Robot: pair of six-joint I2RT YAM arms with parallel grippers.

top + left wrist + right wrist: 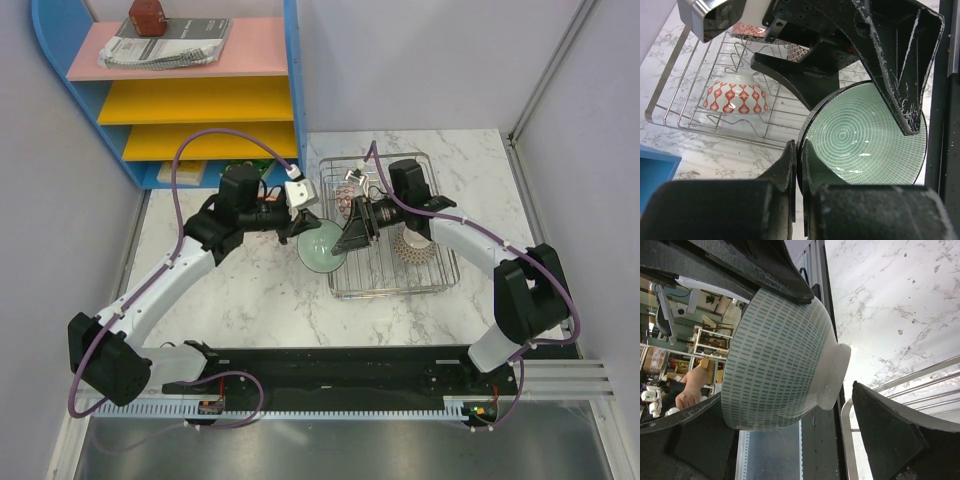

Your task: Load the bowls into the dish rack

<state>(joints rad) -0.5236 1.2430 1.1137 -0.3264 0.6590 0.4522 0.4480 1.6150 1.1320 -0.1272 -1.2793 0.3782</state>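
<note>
My left arm (170, 275) rises from the near-left corner and reaches toward the desk's middle. My left gripper (303, 233) is pinched tight on the rim of the bowl (322, 252), its fingers nearly together. My right arm (470, 240) bends in from the near-right corner, wrist pointing left. My right gripper (342, 232) is spread wide around the same bowl, one finger against its side and the other apart from its foot.
</note>
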